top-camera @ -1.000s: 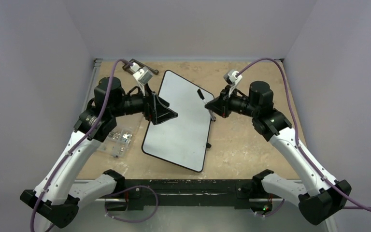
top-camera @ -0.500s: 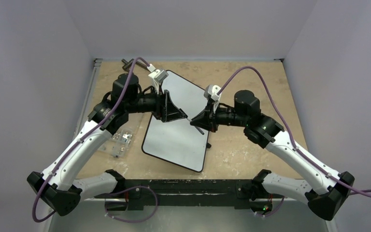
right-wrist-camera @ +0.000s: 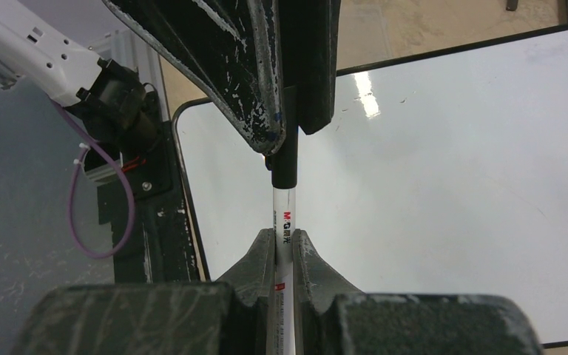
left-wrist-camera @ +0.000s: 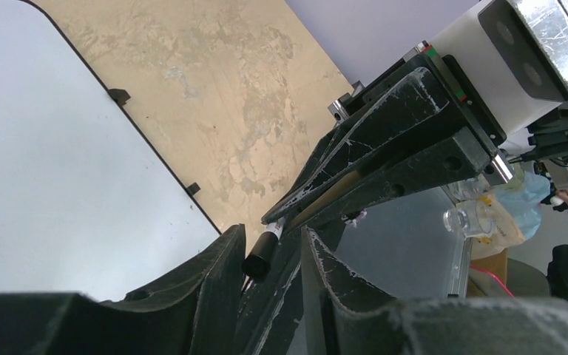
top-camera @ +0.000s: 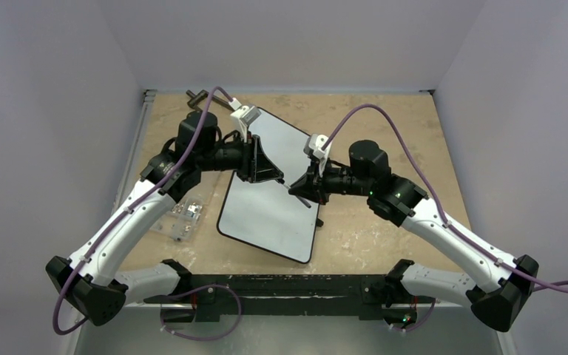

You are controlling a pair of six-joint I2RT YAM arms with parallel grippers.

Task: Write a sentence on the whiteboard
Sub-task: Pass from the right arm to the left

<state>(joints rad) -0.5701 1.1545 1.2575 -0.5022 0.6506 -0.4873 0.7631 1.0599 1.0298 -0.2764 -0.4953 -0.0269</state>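
Centrally on the tan table (top-camera: 384, 126), lying askew: the whiteboard (top-camera: 266, 211). Just left of it, a clear box (top-camera: 181, 216) holding small metal bits, too small to name. Above the board, right pincer (right-wrist-camera: 284, 238) clenched on a pen (right-wrist-camera: 284, 214). Left pincer (left-wrist-camera: 270, 237) around its black cap (left-wrist-camera: 260, 255), grip impossible to tell.

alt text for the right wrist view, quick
The right gripper clamps a clear-barrelled marker whose black cap sits between the fingers of the left gripper. Beneath lies the whiteboard, with no writing visible in this view.
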